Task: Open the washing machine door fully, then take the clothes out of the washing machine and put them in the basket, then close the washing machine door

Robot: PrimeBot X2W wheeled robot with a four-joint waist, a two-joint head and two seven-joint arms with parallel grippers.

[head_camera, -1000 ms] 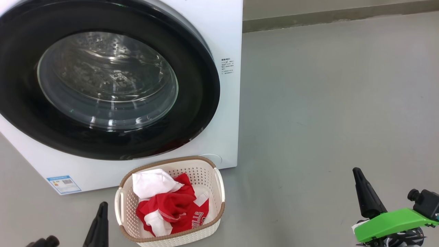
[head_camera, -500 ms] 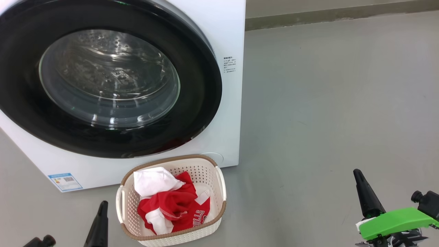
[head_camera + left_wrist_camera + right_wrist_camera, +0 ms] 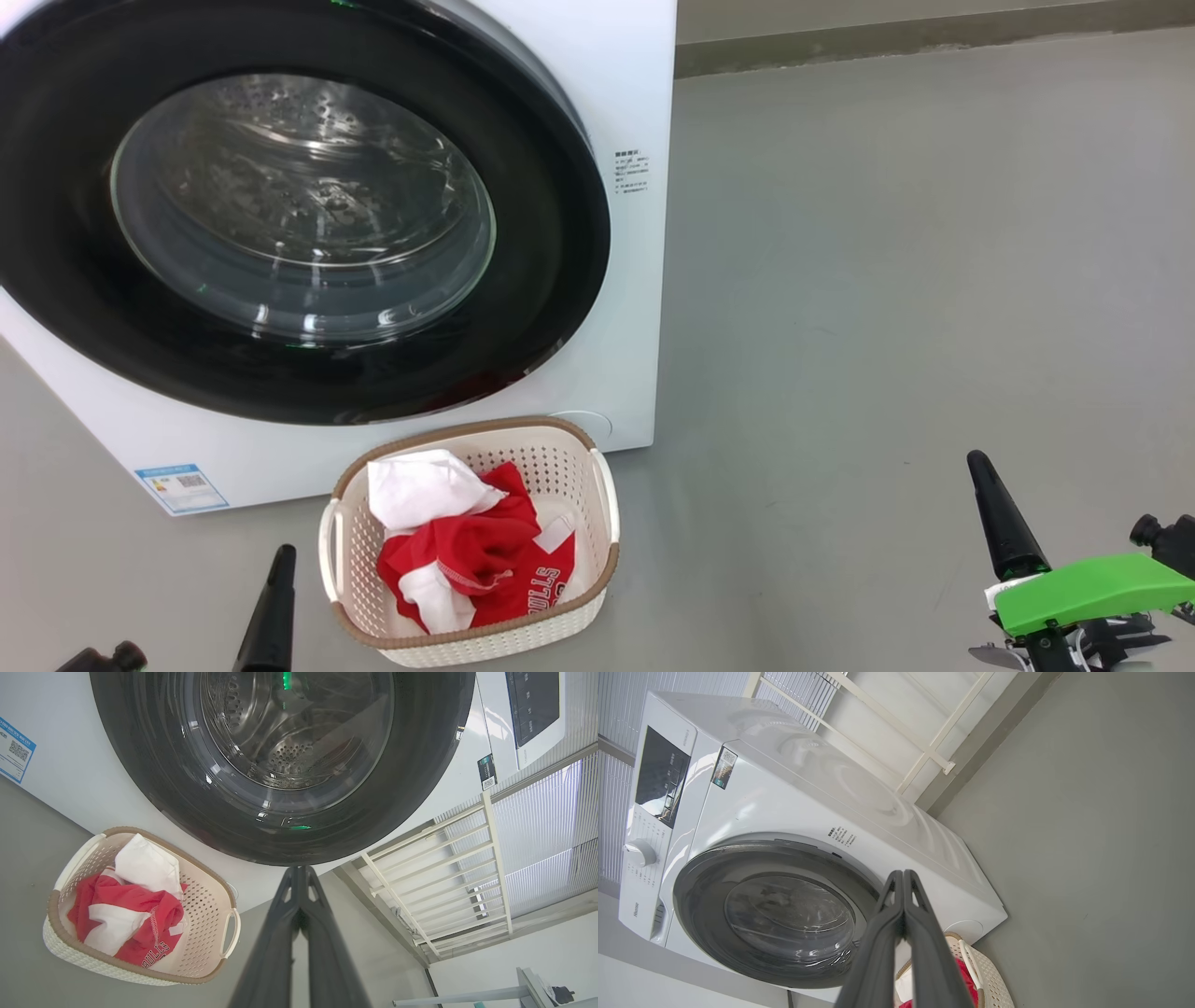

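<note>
The washing machine door (image 3: 303,210) sits shut against the front of the washing machine (image 3: 635,84), taking up the upper left of the head view. Just below it, at the lower centre, the basket (image 3: 560,467) stands on the grey floor (image 3: 887,280) with the clothes (image 3: 476,560) heaped inside (red fabric, a white piece on top). The left gripper (image 3: 280,565) at the lower left and the right gripper (image 3: 982,476) at the lower right each have their fingers pressed together on nothing, both apart from the basket.

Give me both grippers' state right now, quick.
Left gripper: jaws closed, holding nothing.
Right gripper: jaws closed, holding nothing.
</note>
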